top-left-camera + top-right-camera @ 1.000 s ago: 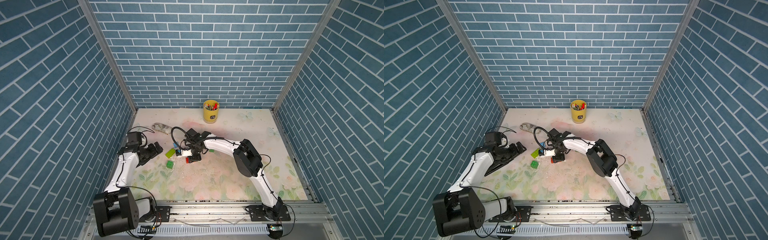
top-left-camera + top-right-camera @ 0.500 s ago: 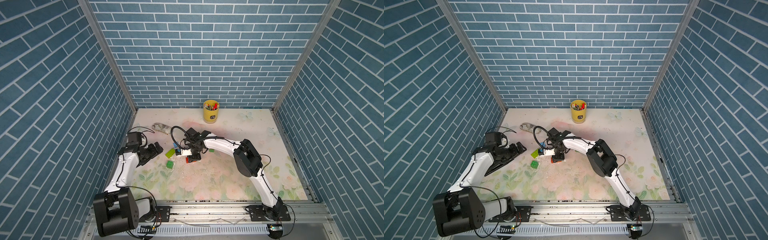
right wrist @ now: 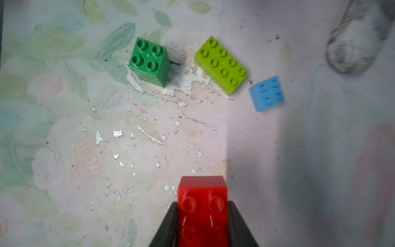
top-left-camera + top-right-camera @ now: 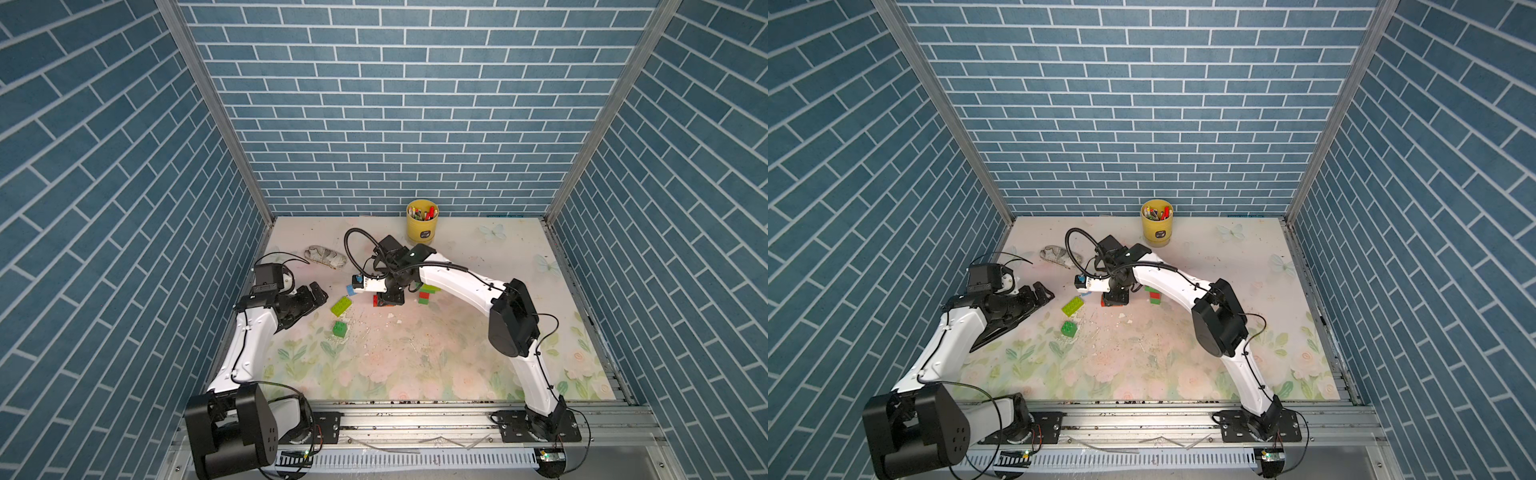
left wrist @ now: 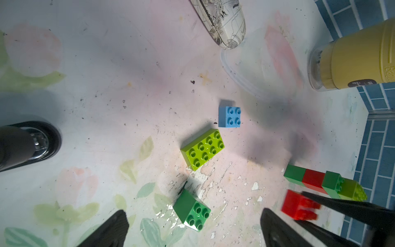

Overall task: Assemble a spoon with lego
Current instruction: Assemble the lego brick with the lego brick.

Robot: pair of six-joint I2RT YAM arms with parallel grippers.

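right gripper (image 3: pixel 202 206) has just clamped the red brick (image 3: pixel 202 188), near the half-built spoon stem (image 5: pixel 314 179). left gripper (image 5: pixel 192 213) idle, jaws wide. lime brick (image 3: pixel 221 64), green brick (image 3: pixel 149 61), blue brick (image 3: pixel 267 93) lie loose; red looks ready to join.

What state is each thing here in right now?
Left end effector, open, empty.
Right end effector, shut on red brick.
Lime brick, loose, studs up.
Dark green brick, loose, studs up.
Light-blue brick, loose, studs up.
Joined stem, standing upright.
Yellow cup, upright, holding pens.

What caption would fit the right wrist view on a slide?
Right gripper shut on a red brick; dark green brick, lime brick and light-blue brick lie loose on the floral table.
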